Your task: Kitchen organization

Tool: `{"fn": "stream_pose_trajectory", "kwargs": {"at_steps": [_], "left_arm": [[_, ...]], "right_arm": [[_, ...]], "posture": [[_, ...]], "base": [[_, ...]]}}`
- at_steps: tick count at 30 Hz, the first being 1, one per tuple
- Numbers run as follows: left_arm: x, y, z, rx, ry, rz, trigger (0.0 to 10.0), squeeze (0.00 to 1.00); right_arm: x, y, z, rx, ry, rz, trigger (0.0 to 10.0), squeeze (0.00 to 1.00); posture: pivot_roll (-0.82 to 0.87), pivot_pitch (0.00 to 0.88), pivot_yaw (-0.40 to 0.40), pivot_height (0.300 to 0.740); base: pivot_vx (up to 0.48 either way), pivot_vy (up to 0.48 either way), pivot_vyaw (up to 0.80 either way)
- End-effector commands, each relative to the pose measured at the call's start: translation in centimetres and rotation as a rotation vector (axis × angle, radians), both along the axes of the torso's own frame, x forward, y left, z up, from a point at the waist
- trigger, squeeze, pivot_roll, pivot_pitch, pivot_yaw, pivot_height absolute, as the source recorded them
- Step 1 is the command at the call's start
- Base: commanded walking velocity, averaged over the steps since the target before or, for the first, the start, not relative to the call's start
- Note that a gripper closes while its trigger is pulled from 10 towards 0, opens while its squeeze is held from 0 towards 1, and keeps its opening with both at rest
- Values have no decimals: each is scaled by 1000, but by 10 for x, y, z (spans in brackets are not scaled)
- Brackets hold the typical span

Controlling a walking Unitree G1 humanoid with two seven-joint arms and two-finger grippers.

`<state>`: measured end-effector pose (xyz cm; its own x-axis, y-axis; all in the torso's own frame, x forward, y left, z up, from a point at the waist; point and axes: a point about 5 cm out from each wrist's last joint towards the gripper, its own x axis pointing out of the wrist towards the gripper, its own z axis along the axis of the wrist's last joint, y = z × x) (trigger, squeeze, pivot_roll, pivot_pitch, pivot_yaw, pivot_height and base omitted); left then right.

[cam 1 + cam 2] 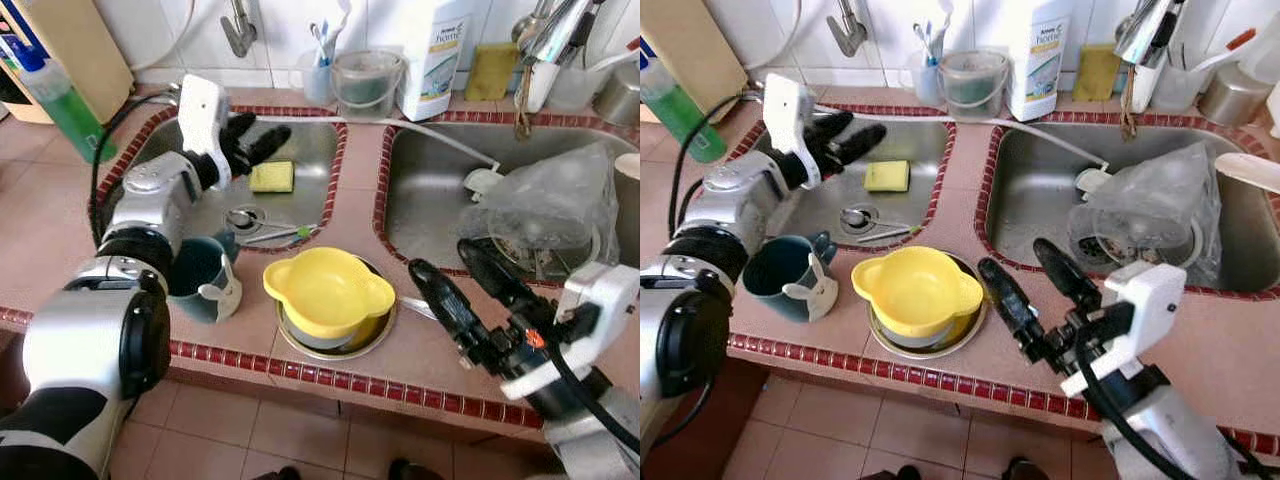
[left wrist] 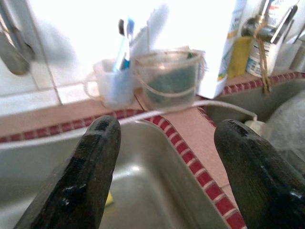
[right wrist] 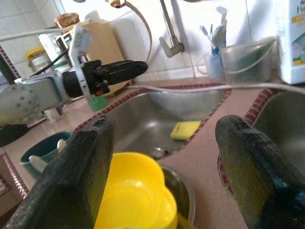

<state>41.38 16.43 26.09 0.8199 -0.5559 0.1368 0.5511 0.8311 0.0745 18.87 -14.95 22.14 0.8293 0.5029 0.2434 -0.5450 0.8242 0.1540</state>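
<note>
Both grippers are empty with fingers spread apart: my left gripper (image 1: 250, 143) hangs over the left sink basin (image 1: 310, 135), my right gripper (image 1: 465, 283) hovers above the desk (image 1: 355, 160) rim beside the right basin (image 1: 420, 190). I judge the organizing barely begun, since nothing is held and clutter lies all around. Largest first: a crumpled clear plastic bag (image 1: 545, 205) fills the right basin; a yellow bowl (image 1: 328, 290) sits nested in a metal bowl (image 1: 372, 335) on the front of the desk, well between my arms; a teal mug (image 1: 198, 275) stands just beside it; a yellow sponge (image 1: 271, 177) and a spoon (image 1: 245, 218) lie in the left basin. All of it still needs placing.
</note>
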Motion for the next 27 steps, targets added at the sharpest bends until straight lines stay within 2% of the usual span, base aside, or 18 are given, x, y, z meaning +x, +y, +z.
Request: {"fn": "stream_pose_trajectory", "kwargs": {"at_steps": [1,5,10,12,13,14,19,20,23,27], "left_arm": [[-1,8,8,16,-45,28,10000,1000],[-3,24,11,-41,-83,83,10000,1000],[-6,30,11,-65,-115,115,10000,1000],[-7,29,11,-109,-130,129,10000,961],[-7,29,11,-109,-130,129,10000,961],[-8,25,10,-130,-135,133,10000,0],[-14,13,7,-158,-143,146,10000,0],[-16,10,5,-198,-142,163,10000,0],[-18,-2,-2,-153,-119,170,10000,0],[-17,-16,-7,-112,-84,231,10000,0]], "right_arm": [[0,2,0,3,-5,9,10000,0],[14,4,7,25,-46,-50,10000,0],[24,7,8,39,-48,-93,10000,0],[34,5,3,49,-13,-170,10000,0],[34,5,3,49,-13,-170,10000,0],[39,4,-1,55,7,-201,10000,0],[50,0,-4,74,39,-269,10000,0],[54,-2,-6,110,72,-279,10000,0],[60,-5,-5,145,83,-308,10000,0],[67,-8,-5,156,81,-318,10000,0]], "posture": [[-209,130,131,740],[-199,106,123,740],[-192,88,115,740],[-183,74,114,740],[-183,74,114,740],[-178,67,112,740],[-163,51,104,740],[-159,43,99,740],[-148,40,92,740],[-125,30,78,740]], "base": [[0,0,0],[0,0,0],[0,0,0],[0,0,0],[0,0,0],[0,0,0],[0,0,0],[0,0,0],[0,0,0],[0,0,0]]}}
